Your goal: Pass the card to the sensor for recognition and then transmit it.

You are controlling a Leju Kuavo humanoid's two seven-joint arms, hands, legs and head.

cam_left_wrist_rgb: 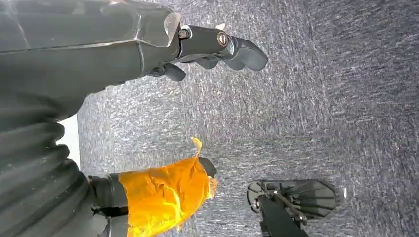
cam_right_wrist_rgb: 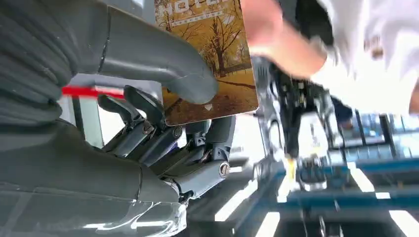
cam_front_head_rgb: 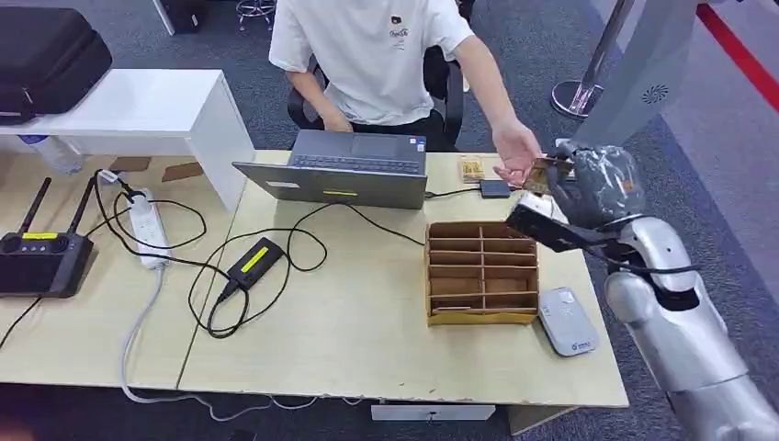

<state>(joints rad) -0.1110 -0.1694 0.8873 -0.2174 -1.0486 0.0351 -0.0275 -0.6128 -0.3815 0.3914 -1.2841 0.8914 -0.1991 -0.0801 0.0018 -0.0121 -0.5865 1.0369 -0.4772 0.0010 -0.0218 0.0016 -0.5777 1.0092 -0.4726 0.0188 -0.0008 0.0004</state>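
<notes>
- The card (cam_right_wrist_rgb: 207, 54) (yellowish, autumn trees printed on it) is up in the air off the far right corner of the desk, pinched in the right hand (cam_front_head_rgb: 597, 184). In the right wrist view the thick thumb (cam_right_wrist_rgb: 163, 64) lies across the card's face and the darker fingers (cam_right_wrist_rgb: 163, 133) curl in behind it, so it's a proper hold.
- A person's hand (cam_front_head_rgb: 516, 154) is reaching in right at the card. From the head view it looks like it's touching the card's edge, but I can't tell for sure.
- That person sits behind the desk in a white T-shirt (cam_front_head_rgb: 372, 55), with a laptop (cam_front_head_rgb: 344, 170) in front.
- The sensor (cam_front_head_rgb: 567, 321) (small grey pad) lies flat near the desk's right edge, just beside a brown cardboard divider box (cam_front_head_rgb: 480, 273), well below the raised card.
- A small dark box (cam_front_head_rgb: 494, 189) sits near the far edge, between laptop and hand.
- Mid-desk: a black power brick (cam_front_head_rgb: 255, 262) with looping cables, a white power strip (cam_front_head_rgb: 147, 228), and a remote controller with antennas at the left.
- The left hand (cam_left_wrist_rgb: 207, 47) hangs over grey carpet, fingers loosely spread, holding nothing. One of its parts is wrapped in orange tape (cam_left_wrist_rgb: 165, 195).
</notes>
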